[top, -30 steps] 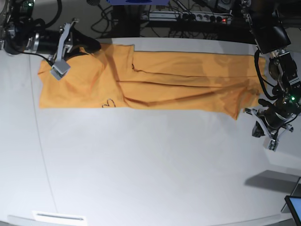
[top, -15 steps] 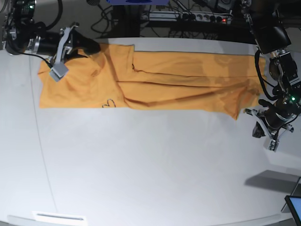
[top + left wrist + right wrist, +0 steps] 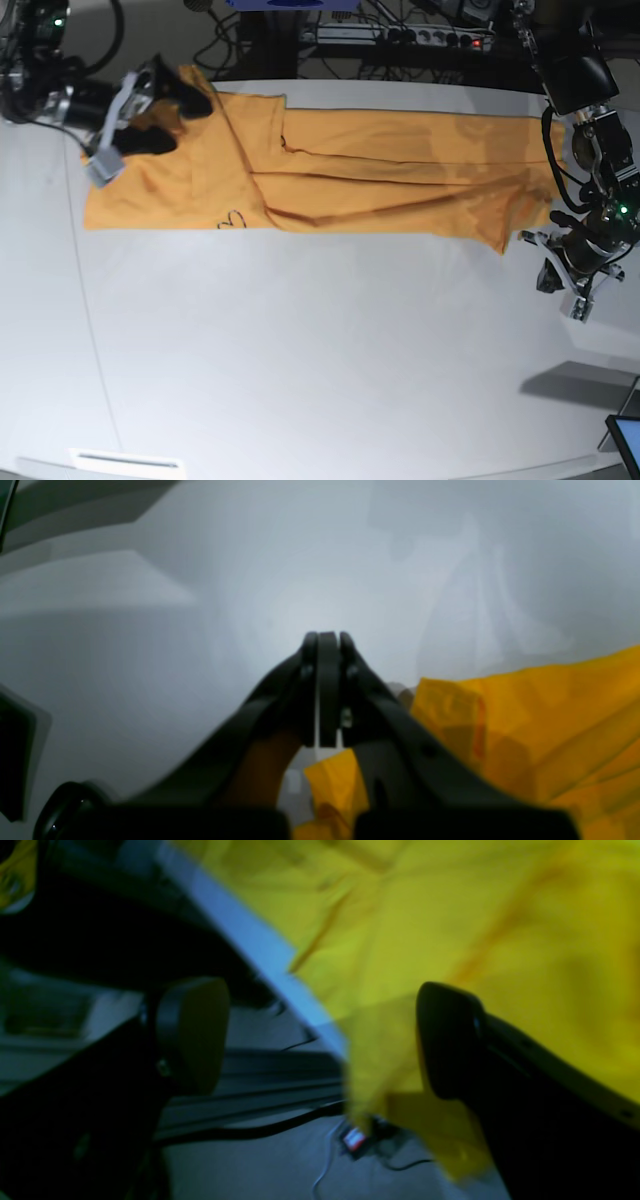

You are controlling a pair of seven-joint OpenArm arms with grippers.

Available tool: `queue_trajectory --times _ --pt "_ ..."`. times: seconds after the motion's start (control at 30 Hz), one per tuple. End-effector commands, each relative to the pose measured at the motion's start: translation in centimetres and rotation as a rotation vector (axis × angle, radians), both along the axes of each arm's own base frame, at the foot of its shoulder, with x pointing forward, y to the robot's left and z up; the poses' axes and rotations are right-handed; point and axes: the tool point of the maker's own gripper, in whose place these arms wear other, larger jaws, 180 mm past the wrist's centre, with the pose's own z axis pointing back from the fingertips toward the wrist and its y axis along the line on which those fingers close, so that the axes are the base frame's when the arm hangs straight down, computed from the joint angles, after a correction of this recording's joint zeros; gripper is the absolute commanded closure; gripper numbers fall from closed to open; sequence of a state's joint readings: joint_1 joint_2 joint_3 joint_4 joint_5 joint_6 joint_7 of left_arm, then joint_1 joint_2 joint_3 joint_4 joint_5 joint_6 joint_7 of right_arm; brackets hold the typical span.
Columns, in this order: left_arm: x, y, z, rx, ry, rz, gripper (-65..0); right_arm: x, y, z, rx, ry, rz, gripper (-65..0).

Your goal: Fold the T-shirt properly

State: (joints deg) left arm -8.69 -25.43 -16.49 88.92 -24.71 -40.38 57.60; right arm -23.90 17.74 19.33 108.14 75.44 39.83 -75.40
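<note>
Right claw lets go of the shirt at the far corner

Nearest, the left gripper (image 3: 568, 262) sits pinched together and empty over the table's (image 3: 320, 380) right side, beside the hem. The T-shirt (image 3: 330, 175) lies in a long band along the far edge. At the far-left corner the right gripper (image 3: 320, 1040), clamped a second ago, now gapes wide over the cloth: that fold looks released.

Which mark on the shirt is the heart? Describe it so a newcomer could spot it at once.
On the white table, find the long orange T-shirt along the far side. Follow its near edge toward the right gripper: the small dark heart outline sits there, the only drawn mark among creases.
</note>
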Motion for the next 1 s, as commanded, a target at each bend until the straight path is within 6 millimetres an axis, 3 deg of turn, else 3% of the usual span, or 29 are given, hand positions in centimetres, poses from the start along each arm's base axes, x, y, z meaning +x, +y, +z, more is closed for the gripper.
queue_trajectory --times 0.0,0.17,0.23,0.33,0.47,0.5,0.57,0.67,0.9,0.97 --pt "0.9 0.5 2.1 0.013 -0.062 -0.001 0.0 0.9 -0.4 1.2 0.012 -0.049 -0.013 -56.7" --pt "0.9 0.6 2.2 0.011 -0.066 0.002 0.0 3.0 -1.2 1.9 -0.028 -0.106 -0.023 -56.0" --pt "1.2 0.5 2.7 0.012 -0.079 0.001 0.0 3.5 -0.9 1.4 -0.069 -0.111 -0.009 -49.8" --pt "1.6 0.7 3.3 0.012 -0.095 0.005 0.0 3.9 -0.1 0.7 -0.117 -0.115 0.032 -31.8" --pt "1.9 0.8 3.8 0.017 -0.105 0.004 0.0 4.4 0.5 -0.1 -0.177 -0.122 0.065 -2.0" --pt "1.9 0.8 4.0 0.027 -0.106 0.000 0.0 4.7 0.5 -0.3 -0.198 -0.125 0.061 0.0" --pt "2.1 0.7 4.5 0.032 -0.119 -0.006 0.0 4.9 0.4 -0.9 -0.238 -0.120 0.054 -3.0" --pt "2.2 0.6 4.6 0.031 -0.122 -0.005 -0.2 5.5 0.4 -1.3 -0.279 -0.125 0.047 0.0" --pt "2.2 0.8 4.6 0.030 -0.120 -0.003 -19.7 6.5 2.3 -0.7 -0.274 -0.167 0.106 -0.1" --pt "2.2 1.0 4.6 0.033 -0.120 -0.001 -22.5 6.9 2.3 -0.4 -0.274 -0.179 0.106 -0.1"
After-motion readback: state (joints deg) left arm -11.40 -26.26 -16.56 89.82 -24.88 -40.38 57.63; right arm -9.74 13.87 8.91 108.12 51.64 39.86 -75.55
